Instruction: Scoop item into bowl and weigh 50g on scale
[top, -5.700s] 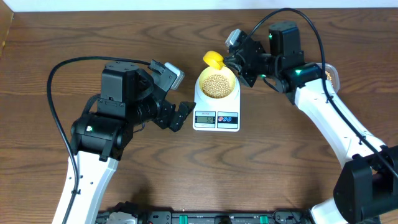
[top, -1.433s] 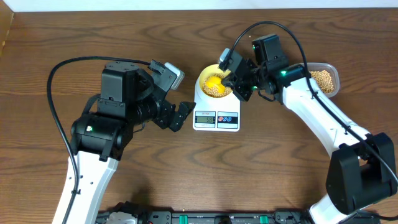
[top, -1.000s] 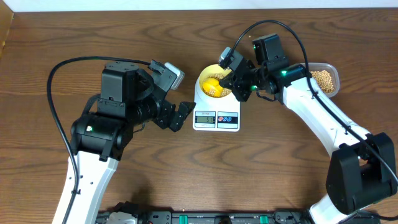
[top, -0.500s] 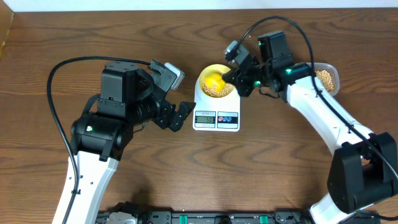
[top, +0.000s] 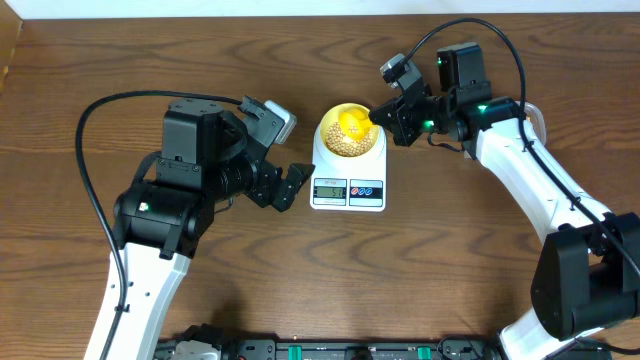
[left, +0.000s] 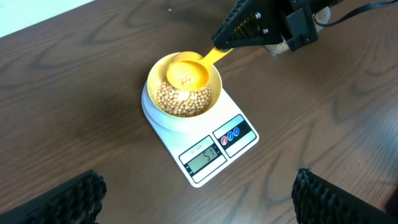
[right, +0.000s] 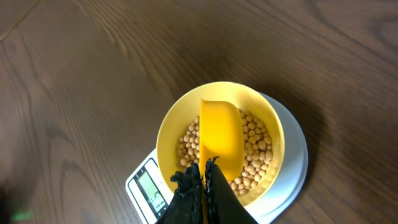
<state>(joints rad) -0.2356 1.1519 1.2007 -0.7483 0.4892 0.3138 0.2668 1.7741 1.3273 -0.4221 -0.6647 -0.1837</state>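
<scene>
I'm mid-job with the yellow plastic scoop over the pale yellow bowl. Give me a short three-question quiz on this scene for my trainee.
1. True or false: the small round pale yellow bowl, holding tan round beans, stands on the white flat rectangular digital scale.
2. Pick one: what is the right tool shut on?
A) the handle of the yellow long-handled plastic scoop
B) the bowl's rim
C) nothing
3. Fill the gap: the left tool, beside the scale, stands ___ with nothing between its fingers.

Key: 1 true; 2 A; 3 open.
</scene>
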